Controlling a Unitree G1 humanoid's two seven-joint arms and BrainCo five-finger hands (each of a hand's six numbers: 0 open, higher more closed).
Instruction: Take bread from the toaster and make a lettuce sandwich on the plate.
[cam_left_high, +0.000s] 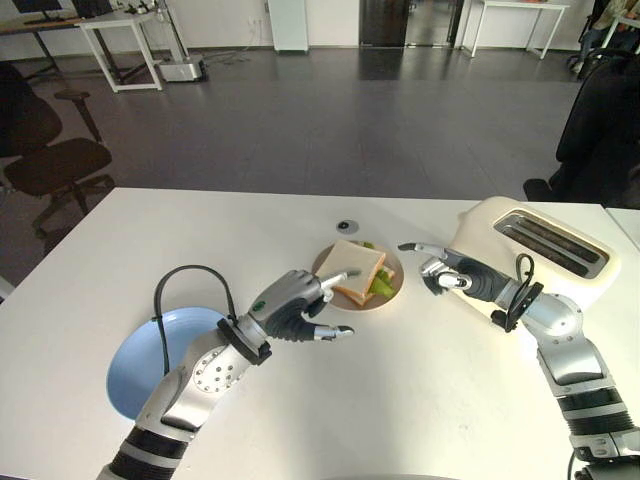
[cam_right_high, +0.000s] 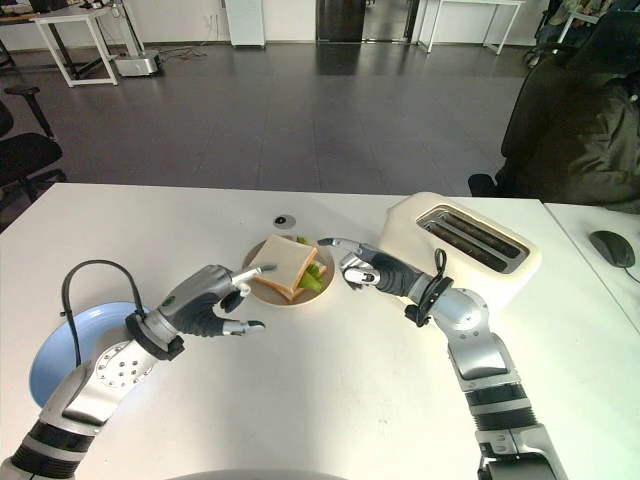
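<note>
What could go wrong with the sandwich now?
The left hand hovers near the top bread slice, so a nudge could slide it off the lettuce. The lettuce pokes out toward the plate edge and might drop onto the table. The right hand hovers close between the plate and the toaster and could bump either.

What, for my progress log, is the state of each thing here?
Toaster, slots empty.
Sandwich, assembled, lettuce inside.
Plate, holding the sandwich.
Blue plate, empty.
Left hand, empty, near the sandwich.
Right hand, open, empty.
</note>
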